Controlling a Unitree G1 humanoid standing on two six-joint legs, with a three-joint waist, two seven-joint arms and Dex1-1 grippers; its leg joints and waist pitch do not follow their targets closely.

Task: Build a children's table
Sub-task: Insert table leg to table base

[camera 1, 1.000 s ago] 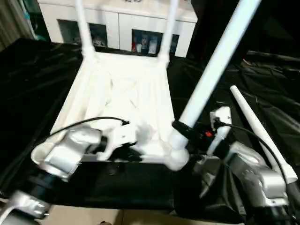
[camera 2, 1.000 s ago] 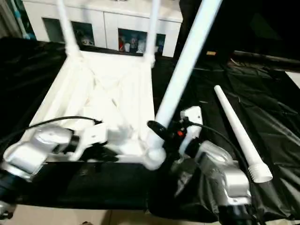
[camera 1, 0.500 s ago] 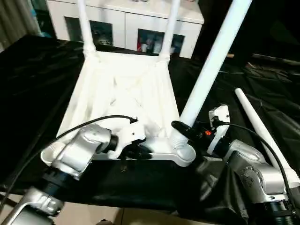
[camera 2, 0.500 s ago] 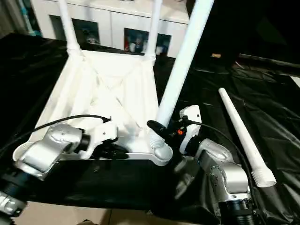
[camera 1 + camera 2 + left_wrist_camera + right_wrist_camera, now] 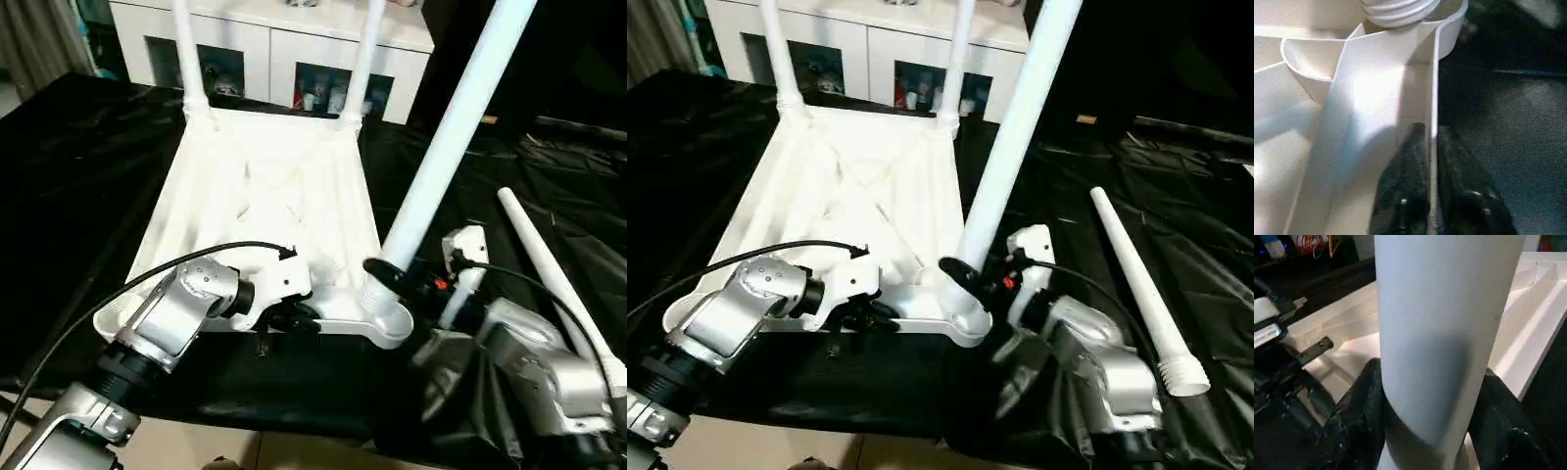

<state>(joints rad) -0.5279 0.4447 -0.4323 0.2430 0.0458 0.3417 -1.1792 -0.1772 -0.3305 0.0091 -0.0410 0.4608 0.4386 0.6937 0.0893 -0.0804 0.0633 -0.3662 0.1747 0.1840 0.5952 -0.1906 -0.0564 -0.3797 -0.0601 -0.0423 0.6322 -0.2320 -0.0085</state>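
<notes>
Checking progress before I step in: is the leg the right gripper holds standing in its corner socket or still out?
In. The leg stands tilted, its ribbed end in the near socket.

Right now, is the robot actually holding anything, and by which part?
Yes. The left end effector pinches the table top by its near edge rim. The right end effector grips the leg just above its corner socket.

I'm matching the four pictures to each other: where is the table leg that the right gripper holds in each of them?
Left eye view: held leg slants from the near right corner socket toward the upper right.
Right eye view: same leg, slightly right of centre.
Left wrist view: its ribbed foot sits in that socket.
Right wrist view: its shaft runs between the right gripper fingers.
Shared landmark: the corner socket.
</notes>
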